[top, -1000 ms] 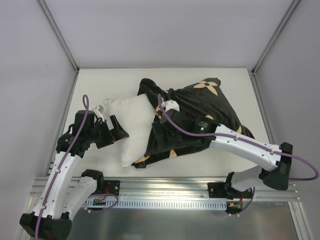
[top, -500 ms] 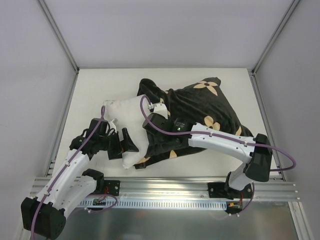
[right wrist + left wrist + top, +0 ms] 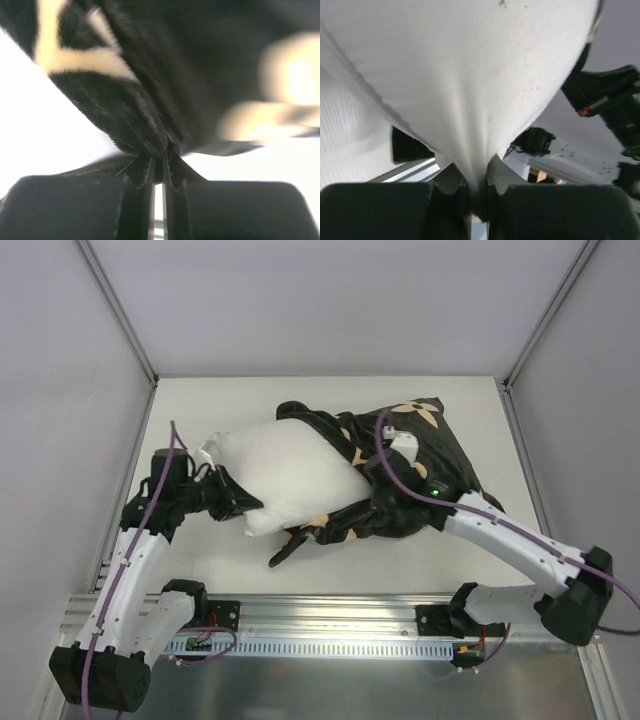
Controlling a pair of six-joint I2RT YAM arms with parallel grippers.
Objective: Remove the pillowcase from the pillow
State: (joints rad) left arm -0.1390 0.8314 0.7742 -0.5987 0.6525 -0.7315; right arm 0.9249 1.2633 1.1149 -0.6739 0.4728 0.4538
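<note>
The pillow (image 3: 295, 472) is seen near the middle of the worktop (image 3: 200, 410). Its white bulk is bared toward 9 o'clock, and its far end is tucked inside the pillowcase (image 3: 415, 445). The pillowcase is bunched at the pillow's 3 o'clock side, with a loose black flap trailing toward 6 o'clock.

The left hand (image 3: 477, 176) is clenched on a pinch of the pillow's white cloth at its 8 o'clock corner, and the fabric is drawn into a taut fold between the fingers. The right hand (image 3: 159, 164) is clamped on a ridge of the pillowcase's velvety pile, near the cover's mouth as far as can be judged. How deep either bite reaches cannot be told.

Both things are judged light and soft. The pillow can be expected to squash and bulge rather than slide as one piece, and its thin shell to stretch before the filling follows. The pillowcase is limp, with a napped face that is likely to drag on the white cloth, so bunching at the opening is to be expected.

A hold on the pillow is best taken at a corner or seam, where cloth gathers firmly. The pillowcase is better taken at its closed end or hem edge than at mid-panel, where only a shallow pinch is won. A pull toward 9 o'clock against one toward 3 o'clock is judged to be what the step requires.
</note>
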